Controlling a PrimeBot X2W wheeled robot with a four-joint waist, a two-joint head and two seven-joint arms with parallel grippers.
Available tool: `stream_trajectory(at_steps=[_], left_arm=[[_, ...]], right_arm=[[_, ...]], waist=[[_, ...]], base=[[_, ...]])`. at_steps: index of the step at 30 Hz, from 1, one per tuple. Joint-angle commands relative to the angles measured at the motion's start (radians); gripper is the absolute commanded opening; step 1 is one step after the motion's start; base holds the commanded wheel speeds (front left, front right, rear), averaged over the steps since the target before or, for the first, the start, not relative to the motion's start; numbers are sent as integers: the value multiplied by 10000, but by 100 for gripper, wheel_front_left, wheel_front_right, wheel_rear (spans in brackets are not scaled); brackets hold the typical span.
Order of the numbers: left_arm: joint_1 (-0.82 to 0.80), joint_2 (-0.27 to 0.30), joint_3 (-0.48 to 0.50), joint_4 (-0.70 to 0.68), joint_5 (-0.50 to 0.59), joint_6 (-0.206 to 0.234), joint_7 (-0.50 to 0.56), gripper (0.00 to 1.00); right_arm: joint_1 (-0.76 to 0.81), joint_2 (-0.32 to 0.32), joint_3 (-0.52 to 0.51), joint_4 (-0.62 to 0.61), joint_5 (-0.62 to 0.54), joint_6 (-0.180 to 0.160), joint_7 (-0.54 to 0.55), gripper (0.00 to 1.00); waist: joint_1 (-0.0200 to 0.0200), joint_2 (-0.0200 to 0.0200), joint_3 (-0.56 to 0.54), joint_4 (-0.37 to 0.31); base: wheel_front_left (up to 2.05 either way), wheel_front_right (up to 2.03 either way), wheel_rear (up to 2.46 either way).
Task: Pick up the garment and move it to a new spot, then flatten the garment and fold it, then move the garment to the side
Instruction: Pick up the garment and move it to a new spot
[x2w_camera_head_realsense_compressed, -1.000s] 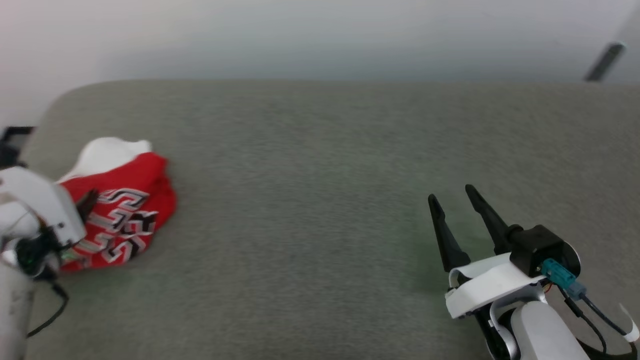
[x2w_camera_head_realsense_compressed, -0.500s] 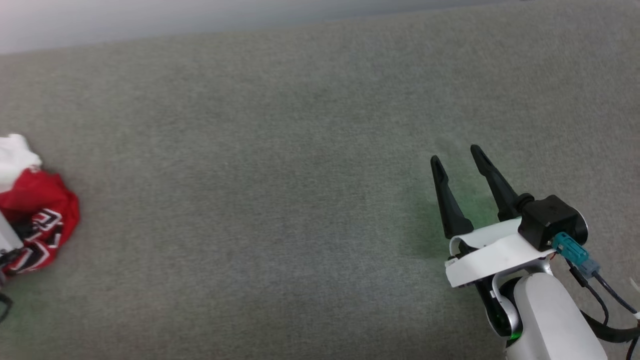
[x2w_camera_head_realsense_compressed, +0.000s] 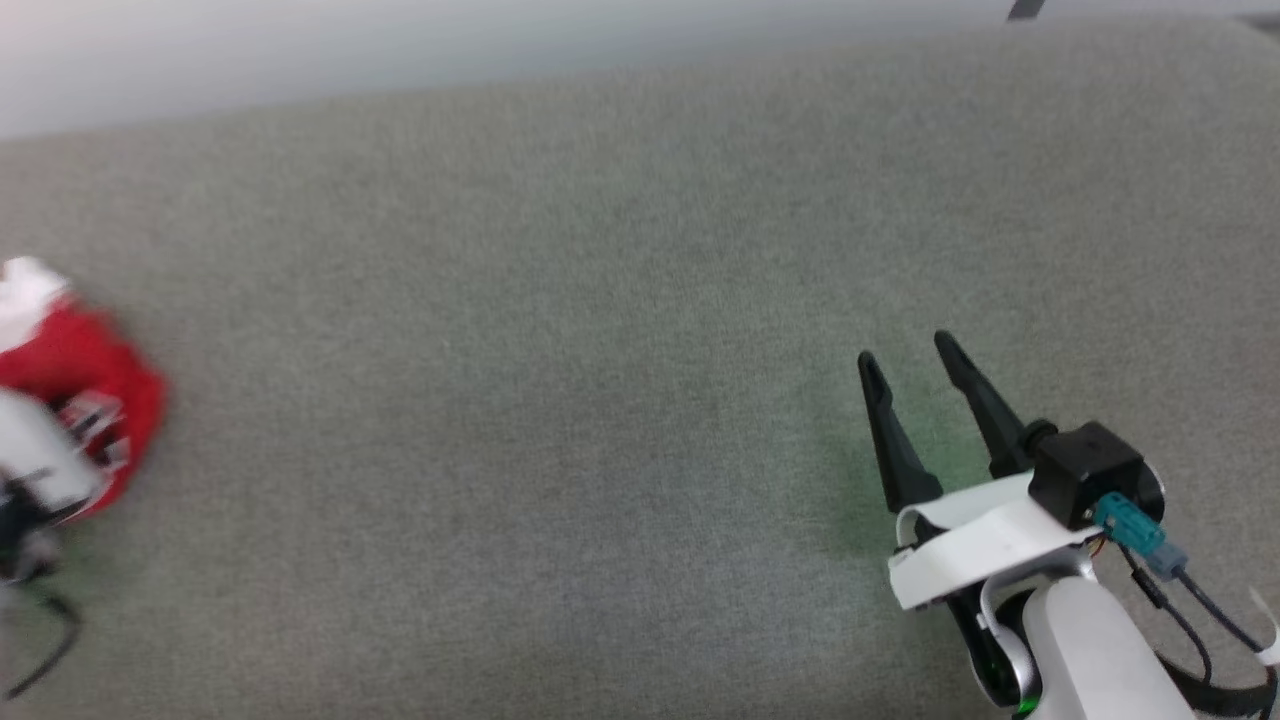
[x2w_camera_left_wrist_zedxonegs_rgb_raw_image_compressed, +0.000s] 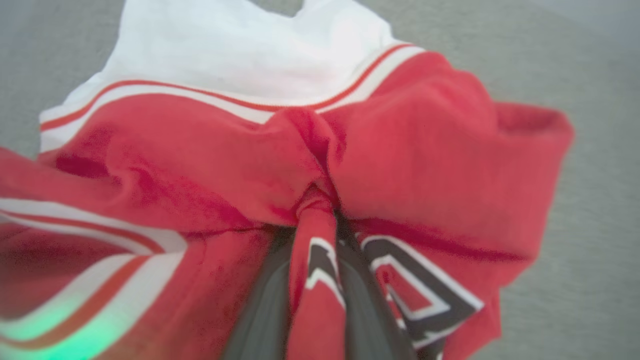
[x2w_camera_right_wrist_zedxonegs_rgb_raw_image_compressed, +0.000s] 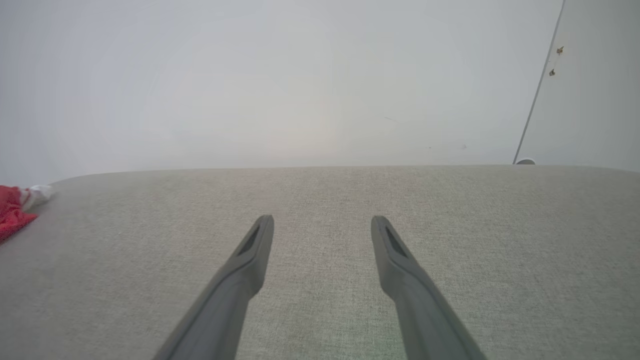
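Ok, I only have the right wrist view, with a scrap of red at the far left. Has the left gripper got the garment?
Observer: Yes, the left wrist view shows the left gripper shut on a fold of the garment.
Operator: Which part?
Observer: A red fold with black, white-outlined lettering; the white sleeve lies beyond it.
Operator: Spread or bunched?
Observer: Bunched: in the head view it is a crumpled heap at the left edge of the grey surface.

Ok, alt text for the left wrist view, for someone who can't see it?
The left gripper pinches a fold of the crumpled red garment between its two dark fingers, with black-and-white lettering on the pinched cloth. A white sleeve with red-and-white striped trim lies at the top, and a grey fabric surface shows around the edges.
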Motion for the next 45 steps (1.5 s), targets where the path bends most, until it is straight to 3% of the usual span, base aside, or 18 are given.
stream_trajectory(at_steps=[1, 10, 19, 22, 28, 32, 40, 45], left_arm=[[13, -391, -94, -243, -24, -57, -172, 0], [-134, -310, -1491, -3072, -134, -25, -1548, 0], [-376, -421, -3839, -6831, -569, -25, -796, 0], [-498, -959, -4657, -7531, -915, -25, -309, 0], [-1638, -2189, -6282, -7108, -1027, -28, -113, 0], [-2236, -2558, -7071, -6672, -1291, -27, -702, 0], [-2111, -1908, -8860, -5554, -1827, -24, -1253, 0], [-1993, -1530, -9543, -4888, -1944, -24, -856, 0]], right_arm=[[166, 14, 31, 42, 73, -6, -10, 100], [664, 10, -168, 20, 250, -8, -10, 100], [875, 12, -368, -245, 659, -6, -10, 100], [930, 9, -618, -337, 870, -6, -10, 100], [943, 13, -603, -423, 1240, -6, -10, 100], [822, 21, -619, -507, 1523, -6, -8, 100], [1127, 17, -832, -549, 2035, -6, -10, 100], [1278, 18, -969, -561, 2188, -6, -8, 100]], waist=[[0, 0, -643, 301], [0, 0, -1340, 123], [0, 0, -1177, -1014], [0, 0, -1055, -1413], [0, 0, -749, -2355], [0, 0, -517, -3078], [0, 0, -257, -4004], [0, 0, -225, -4150]], base=[[0, 0, 0], [0, 0, 0], [0, 0, 0], [0, 0, 0], [0, 0, 0], [0, 0, 0], [0, 0, 0], [0, 0, 0]])
